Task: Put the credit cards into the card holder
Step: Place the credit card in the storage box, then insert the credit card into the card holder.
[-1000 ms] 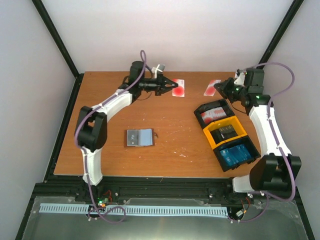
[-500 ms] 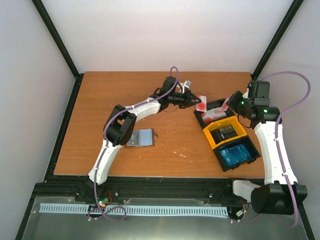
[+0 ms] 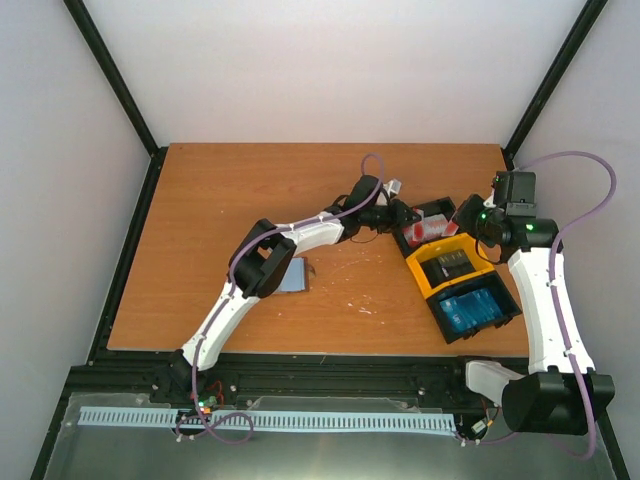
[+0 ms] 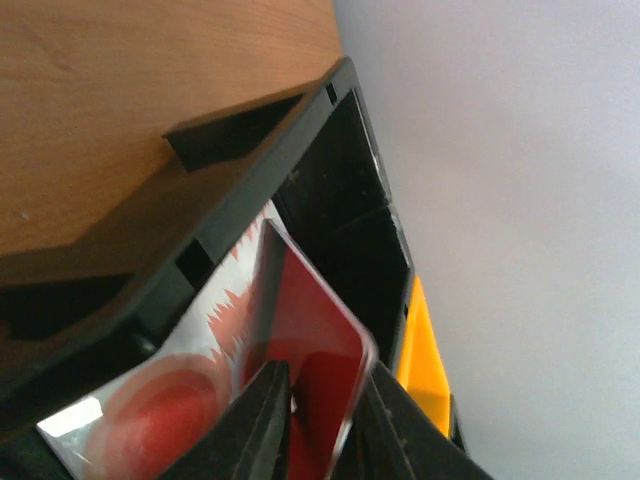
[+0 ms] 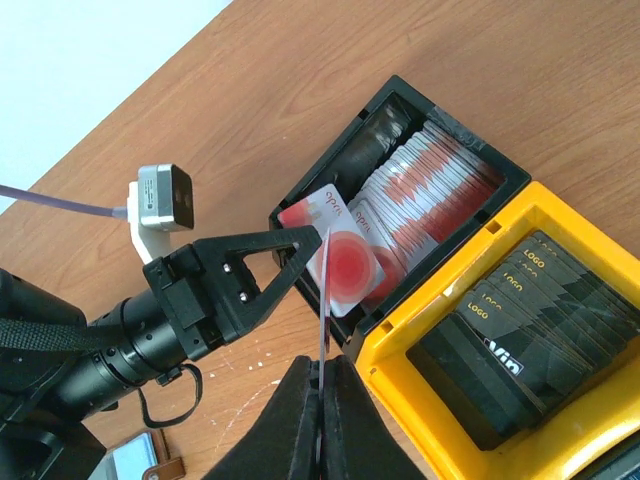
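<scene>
Between the left gripper's slightly parted fingers stands a red-and-white card, tilted over the black tray's corner; whether it is gripped, I cannot tell. Beside those jaws, the right gripper is clamped on an edge-on card, high above the trays. Well to the left of the left jaws, the card holder lies partly under that arm.
</scene>
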### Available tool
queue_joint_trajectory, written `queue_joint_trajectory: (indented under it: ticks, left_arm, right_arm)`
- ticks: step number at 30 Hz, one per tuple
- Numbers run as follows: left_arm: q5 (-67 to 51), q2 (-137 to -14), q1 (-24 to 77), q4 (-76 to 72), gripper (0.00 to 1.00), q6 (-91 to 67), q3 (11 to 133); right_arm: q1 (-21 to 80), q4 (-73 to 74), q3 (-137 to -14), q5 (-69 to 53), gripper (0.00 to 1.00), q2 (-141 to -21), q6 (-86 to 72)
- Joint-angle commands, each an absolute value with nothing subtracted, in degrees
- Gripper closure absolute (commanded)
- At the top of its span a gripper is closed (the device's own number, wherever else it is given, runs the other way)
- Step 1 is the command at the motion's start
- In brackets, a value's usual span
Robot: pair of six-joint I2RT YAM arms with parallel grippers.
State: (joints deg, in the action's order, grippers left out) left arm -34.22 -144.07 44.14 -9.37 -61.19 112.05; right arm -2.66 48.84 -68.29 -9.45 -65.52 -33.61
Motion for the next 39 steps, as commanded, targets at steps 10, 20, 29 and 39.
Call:
queue_joint_trajectory:
  ticks: [10, 20, 29, 39]
  left_arm:
    - [-22.3, -140.5, 44.9, 14.8, 0.61, -52.0, 120.3]
    - [-12.6, -120.3, 41.7, 15.8, 0.41, -43.5, 102.0]
    - [-16.1, -99.9, 33.8, 16.9, 0.37, -40.3, 74.7]
    - [-14.0, -83.1, 23.4, 24.3, 0.47, -39.7, 55.3]
  right_arm:
    - [-3.2, 47.5, -68.3, -10.4, 0.97, -66.3, -33.2]
    - [-0.4, 39.8, -65.0, -21.7, 0.97, -69.6, -34.3]
    - [16.8, 26.9, -60.3, -24.5, 0.97, -75.2, -39.1]
    - [33.3, 6.6, -57.8, -28.1, 0.97, -88.1, -45.5]
